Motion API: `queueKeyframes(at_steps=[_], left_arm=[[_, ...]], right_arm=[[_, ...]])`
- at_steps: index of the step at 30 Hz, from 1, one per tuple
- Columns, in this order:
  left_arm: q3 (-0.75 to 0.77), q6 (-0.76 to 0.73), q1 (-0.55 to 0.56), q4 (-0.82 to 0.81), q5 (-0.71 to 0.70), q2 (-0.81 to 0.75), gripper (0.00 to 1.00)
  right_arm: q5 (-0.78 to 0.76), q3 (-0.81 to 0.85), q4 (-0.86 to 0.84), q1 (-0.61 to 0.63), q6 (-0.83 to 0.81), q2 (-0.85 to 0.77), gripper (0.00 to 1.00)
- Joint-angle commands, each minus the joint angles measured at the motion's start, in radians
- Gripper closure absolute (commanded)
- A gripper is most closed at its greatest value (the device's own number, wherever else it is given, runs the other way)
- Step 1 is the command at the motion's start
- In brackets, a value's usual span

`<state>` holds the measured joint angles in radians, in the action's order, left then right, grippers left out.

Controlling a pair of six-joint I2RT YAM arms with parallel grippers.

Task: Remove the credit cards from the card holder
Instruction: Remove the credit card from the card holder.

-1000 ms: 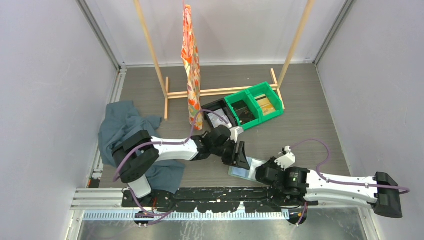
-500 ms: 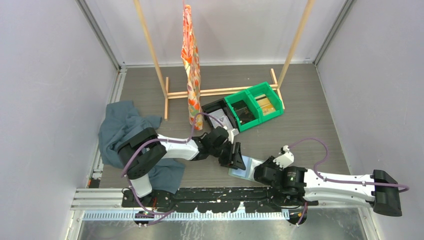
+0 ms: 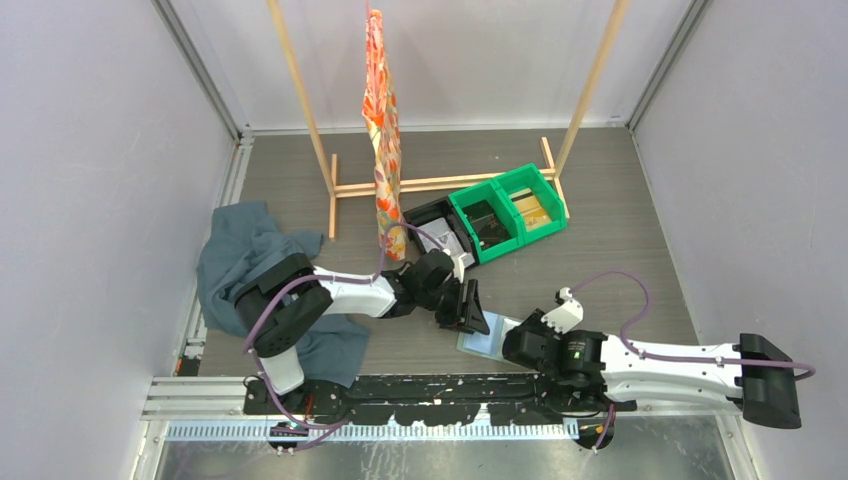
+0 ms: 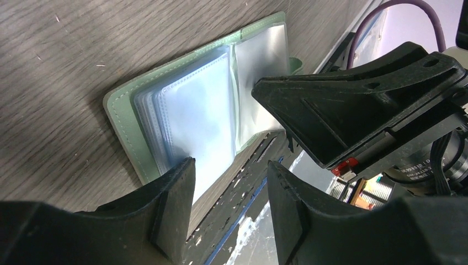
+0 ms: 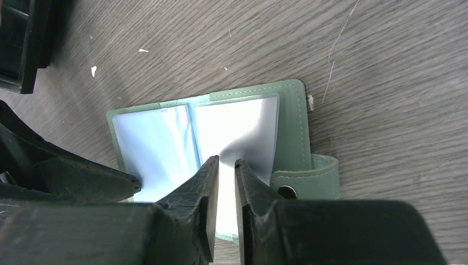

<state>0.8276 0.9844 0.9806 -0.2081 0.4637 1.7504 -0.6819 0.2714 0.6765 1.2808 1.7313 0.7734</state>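
Card holder (image 5: 221, 130): open flat at the table's (image 3: 620, 250) near edge, long axis along that edge.
Left claw (image 4: 229, 171): wide, empty, at the outer edge of the sleeve stack (image 4: 193, 105).
Right claw (image 5: 226, 163): narrow slit, nothing visibly gripped, just right of the spine.
Nearer arm: right, by judgement.

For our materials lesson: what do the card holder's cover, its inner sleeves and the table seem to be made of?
Cover: likely matte green faux leather, with a stitched edge and snap tab. Sleeves: clear glossy plastic, showing glare and wrinkles. Table: grey wood-grain laminate, perhaps, lightly scratched.
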Motion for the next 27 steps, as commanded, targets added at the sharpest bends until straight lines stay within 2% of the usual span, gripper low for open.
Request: queueKeyframes(at_steps=[1,7,22,27], left_arm=[[-0.006,-0.012,-0.008,-0.024,0.004,0.022,0.48],[0.023,0.003,-0.007,-0.049,0.024,0.069,0.48],[0.002,-0.079,-0.010,0.124,-0.122,-0.084,0.48],[0.003,-0.065,-0.016,0.102,-0.082,-0.047,0.49]], right_arm=[[-0.045,0.030,-0.032,-0.001,-0.018,0.015,0.77],[-0.063,0.045,-0.022,-0.002,-0.024,0.014,0.75],[-0.069,0.037,0.018,-0.003,-0.016,-0.072,0.74],[-0.060,0.030,0.006,-0.004,-0.013,-0.060,0.74]])
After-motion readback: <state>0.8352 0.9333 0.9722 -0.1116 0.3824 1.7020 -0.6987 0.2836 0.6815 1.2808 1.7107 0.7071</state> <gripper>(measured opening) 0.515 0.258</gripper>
